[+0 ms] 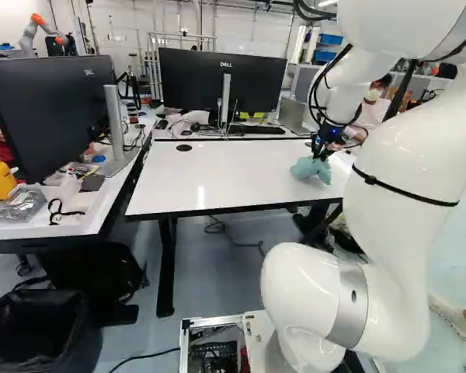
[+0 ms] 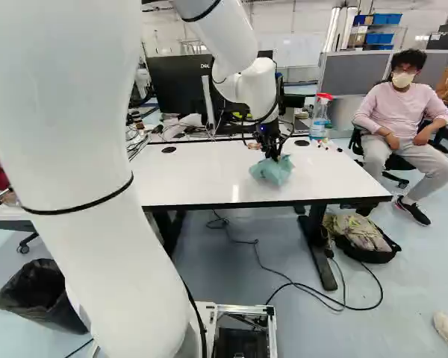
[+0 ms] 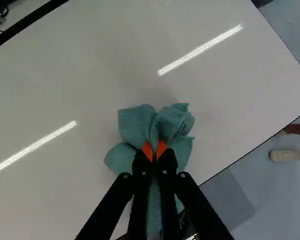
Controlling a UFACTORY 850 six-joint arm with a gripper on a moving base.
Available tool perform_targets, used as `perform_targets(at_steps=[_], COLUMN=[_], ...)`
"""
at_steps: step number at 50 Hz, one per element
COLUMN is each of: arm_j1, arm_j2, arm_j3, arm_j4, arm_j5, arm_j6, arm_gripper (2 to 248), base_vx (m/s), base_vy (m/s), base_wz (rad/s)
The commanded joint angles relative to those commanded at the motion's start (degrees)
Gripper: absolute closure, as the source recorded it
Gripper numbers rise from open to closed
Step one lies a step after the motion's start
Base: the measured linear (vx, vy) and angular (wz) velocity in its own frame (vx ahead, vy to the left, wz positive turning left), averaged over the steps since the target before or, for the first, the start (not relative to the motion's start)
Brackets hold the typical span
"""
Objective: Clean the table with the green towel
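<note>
"One green towel (image 2: 271,172), one end effector (image 2: 269,151): status?"

"Orange pads (image 3: 147,150) are pinching the towel, cloth bunching around them. It's either resting on the white bench (image 2: 201,175) or hanging just above; I'm not seeing which."

"Else?"

"Spray bottle (image 2: 319,119) is standing near the bench's far edge."

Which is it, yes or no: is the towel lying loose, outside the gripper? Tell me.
No, the gripper holds the green towel pinched between its orange pads.
</note>
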Motion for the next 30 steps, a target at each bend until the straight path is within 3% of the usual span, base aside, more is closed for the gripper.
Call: perform_targets(at_steps=[30], arm_j1=[5.7], arm_j2=[-2.6], arm_j3=[-3.0], arm_j4=[0.0], arm_j5=[5.0], arm_j6=[0.0], arm_gripper=[221], base_vx=[0.0], base_vy=[0.0], base_wz=[0.0])
